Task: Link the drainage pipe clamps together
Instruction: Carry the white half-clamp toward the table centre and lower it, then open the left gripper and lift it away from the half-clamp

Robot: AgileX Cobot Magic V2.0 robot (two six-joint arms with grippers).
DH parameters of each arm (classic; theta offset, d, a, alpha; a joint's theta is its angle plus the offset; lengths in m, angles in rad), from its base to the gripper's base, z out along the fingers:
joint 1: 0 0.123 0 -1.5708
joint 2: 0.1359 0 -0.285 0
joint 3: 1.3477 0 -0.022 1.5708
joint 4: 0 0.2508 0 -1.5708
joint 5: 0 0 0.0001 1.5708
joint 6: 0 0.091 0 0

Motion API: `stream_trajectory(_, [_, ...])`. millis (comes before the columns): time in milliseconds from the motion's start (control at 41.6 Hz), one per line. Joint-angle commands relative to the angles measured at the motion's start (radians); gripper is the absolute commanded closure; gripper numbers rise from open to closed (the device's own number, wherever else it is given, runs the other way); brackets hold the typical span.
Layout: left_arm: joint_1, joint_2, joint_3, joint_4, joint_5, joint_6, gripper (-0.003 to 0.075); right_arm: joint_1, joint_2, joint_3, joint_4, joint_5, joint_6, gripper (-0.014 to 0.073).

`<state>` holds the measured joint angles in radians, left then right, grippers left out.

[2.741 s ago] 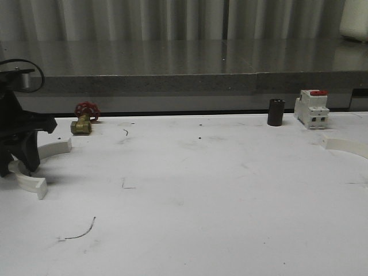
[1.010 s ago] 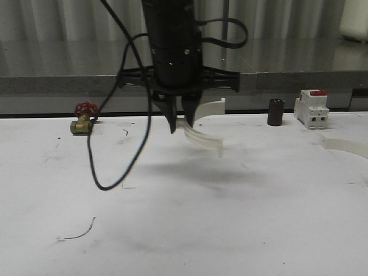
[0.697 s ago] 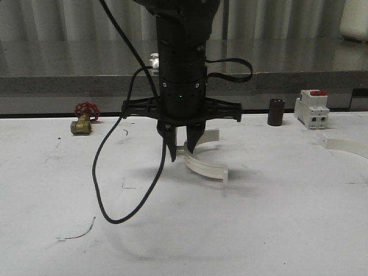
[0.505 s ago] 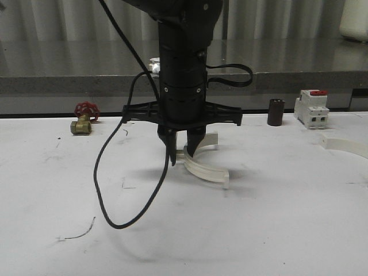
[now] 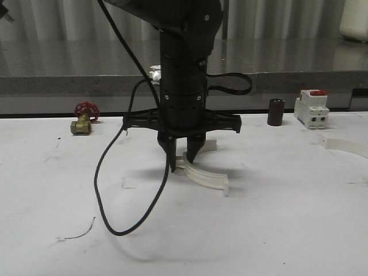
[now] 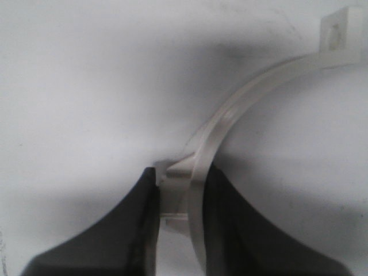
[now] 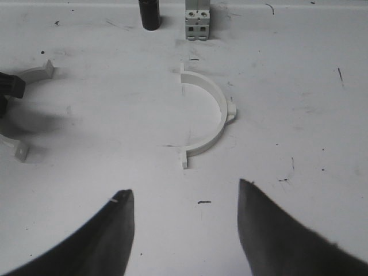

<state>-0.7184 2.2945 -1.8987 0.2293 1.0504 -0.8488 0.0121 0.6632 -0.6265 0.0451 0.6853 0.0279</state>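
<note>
White table (image 5: 276, 230), scuffed: my left gripper (image 5: 183, 156) pinches one clamp half (image 5: 204, 175) at its nub, low at mid-table; right gripper (image 7: 184, 230) spread above the other half (image 7: 210, 115), which I judge needs picking up next.

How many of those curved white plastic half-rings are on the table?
2. One half-ring sits mid-table, pinched at its middle by the left gripper. The other half-ring lies free toward the right, ahead of the open right gripper.
</note>
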Motion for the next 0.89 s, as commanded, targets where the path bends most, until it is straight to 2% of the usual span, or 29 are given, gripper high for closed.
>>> stream_trajectory(0, [-0.005,-0.063,-0.030,0.006,-0.008,-0.013,0.0586,-0.005,0.007,-0.036,-0.007,-0.062,-0.005,0.0160])
stream_trajectory(192, [-0.005,-0.063,-0.030,0.006,-0.008,-0.013,0.0432,-0.005,0.007,-0.036,-0.007,-0.062,-0.005,0.0160])
stream_trajectory(265, [-0.005,-0.063,-0.030,0.006,-0.008,-0.013,0.0400,-0.005,0.007,-0.036,-0.007,-0.062,-0.005,0.0160])
stream_trajectory(433, [-0.005,-0.063,-0.045,0.015,0.010,-0.008,0.0386,-0.005,0.007,-0.036,-0.007,-0.062,-0.005,0.0160])
stream_trajectory(553, [-0.007,-0.074,-0.105,0.068,0.121,0.011,0.0386,-0.005,0.007,-0.036,-0.007,-0.062,-0.005,0.0160])
stream_trajectory(673, [-0.013,-0.147,-0.141,0.126,0.169,0.174,0.0386,-0.005,0.007,-0.036,-0.007,-0.062,-0.005,0.0160])
stream_trajectory(866, [-0.007,-0.329,-0.141,0.095,0.120,0.473,0.0386,-0.005,0.007,-0.036,-0.007,-0.062,-0.005,0.0160])
